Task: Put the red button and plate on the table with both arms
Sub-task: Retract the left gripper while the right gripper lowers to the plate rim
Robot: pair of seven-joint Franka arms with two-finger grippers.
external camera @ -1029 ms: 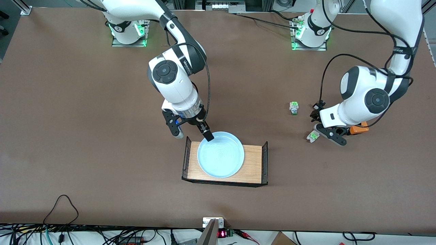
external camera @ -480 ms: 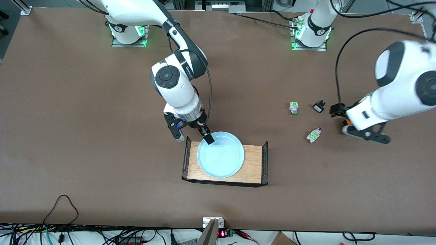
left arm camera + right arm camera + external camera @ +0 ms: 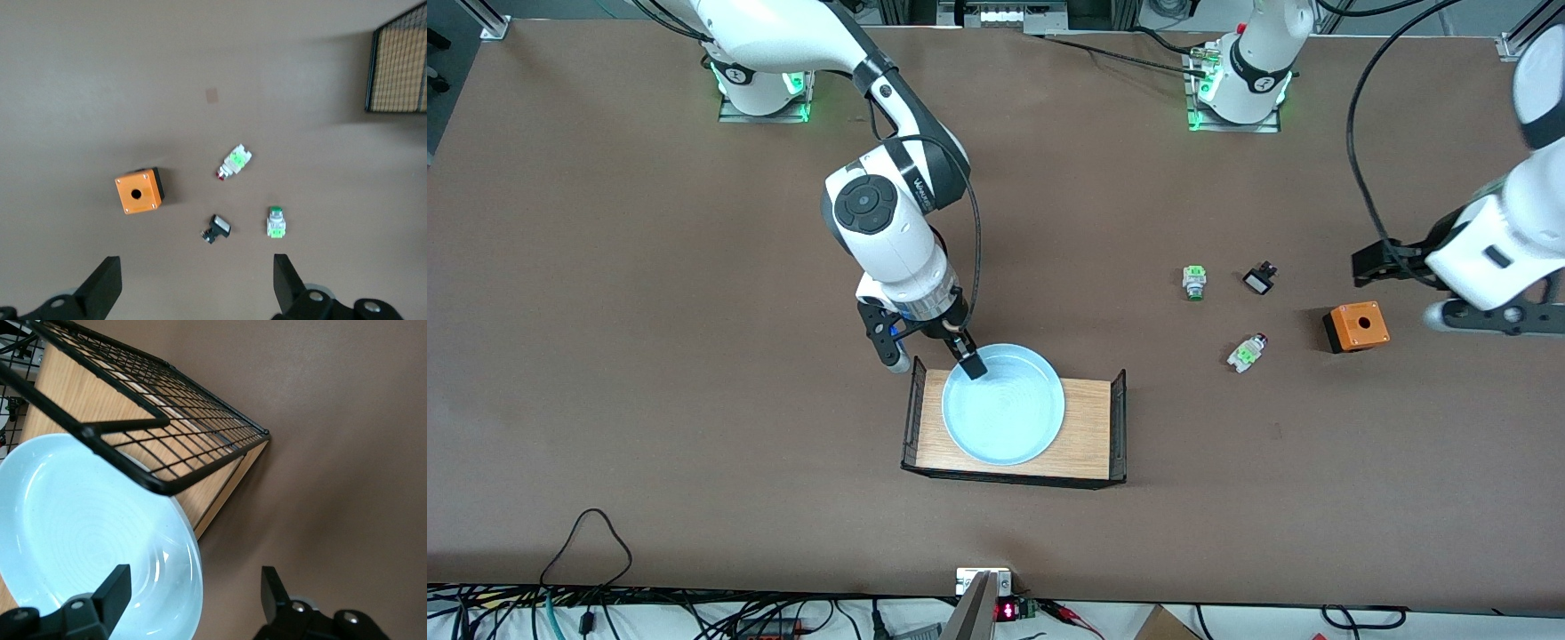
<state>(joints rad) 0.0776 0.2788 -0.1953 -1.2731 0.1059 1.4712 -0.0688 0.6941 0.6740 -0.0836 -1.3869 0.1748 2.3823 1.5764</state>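
Note:
The red button (image 3: 1247, 352) lies on its side on the table (image 3: 649, 356), between the tray and the orange box; it also shows in the left wrist view (image 3: 233, 162). My left gripper (image 3: 1405, 289) (image 3: 193, 273) is open and empty, high over the table near the orange box. The pale-blue plate (image 3: 1003, 404) sits in the wood-floored tray (image 3: 1089, 427). My right gripper (image 3: 932, 357) is open and astride the plate's rim, one finger inside the plate and one outside, as the right wrist view (image 3: 195, 587) shows over the plate (image 3: 80, 540).
A green-capped button (image 3: 1194, 282) and a small black-and-white switch (image 3: 1259, 279) lie farther from the front camera than the red button. An orange box (image 3: 1355, 326) stands toward the left arm's end. The tray's black wire ends (image 3: 167, 420) rise beside the plate.
My left gripper has risen and drawn away from the red button toward the left arm's end, uncovering the switch and the orange box. The right gripper has shifted slightly at the plate's rim.

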